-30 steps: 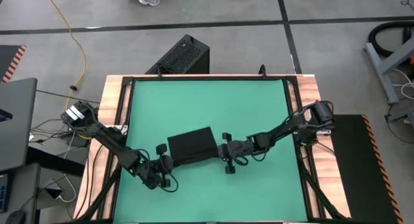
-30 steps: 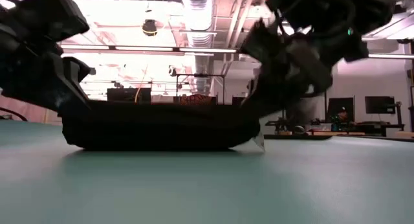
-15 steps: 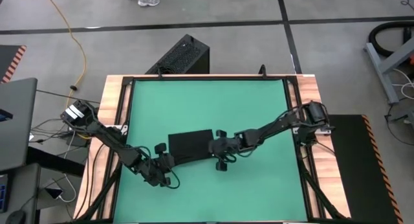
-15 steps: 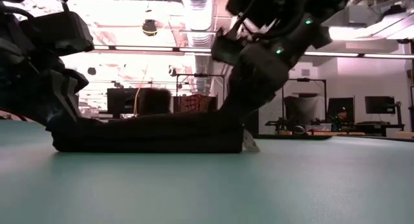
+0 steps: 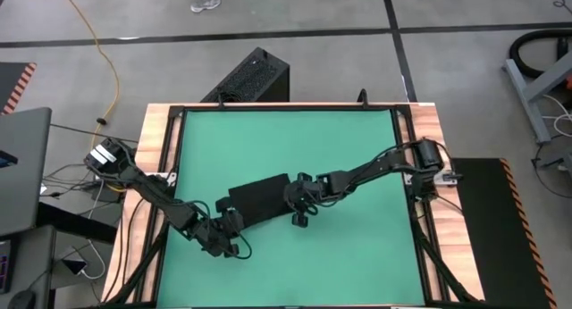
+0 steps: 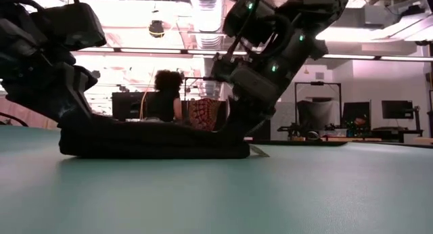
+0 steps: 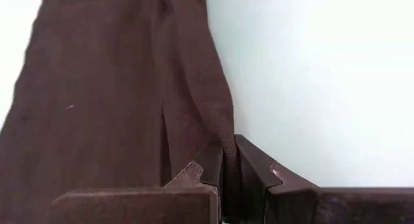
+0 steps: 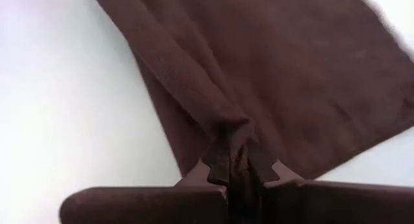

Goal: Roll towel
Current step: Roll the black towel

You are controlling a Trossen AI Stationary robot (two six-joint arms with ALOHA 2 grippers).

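The black towel (image 5: 259, 200) lies folded into a thick flat bundle in the middle of the green table, resting on its underside (image 6: 152, 141). Its small white tag (image 6: 258, 151) lies on the table at its right end. My left gripper (image 5: 231, 218) is shut on the towel's left near corner. My right gripper (image 5: 293, 200) is shut on the towel's right end. In the low view my left gripper (image 6: 67, 115) stands at the towel's left end and my right gripper (image 6: 237, 126) at its right end. My left gripper pinches a raised fold along the towel's edge (image 7: 223, 136) between its two fingers, slanting down from the table's near left. The cloth rises as a ridge into the fingers; the rest lies on the table. My right gripper pinches a bunched ridge of cloth (image 8: 229, 130) at the towel's right end between its two fingers, slanting down from the table's right. The ridge runs up into the fingers, several layers gathered; the rest of the towel lies on the table.
A black vented box (image 5: 250, 77) stands on the floor beyond the table's far edge. Black rails (image 5: 161, 148) frame the green mat. A person (image 6: 162, 95) sits in the room behind. Bare mat lies on the far and near sides of the towel.
My right gripper has gone a little toward the table's far side and left with the towel's right end, which stays at about the same height. The towel has grown shorter from left to right and turned slightly. My left gripper has kept its hold at the left end.
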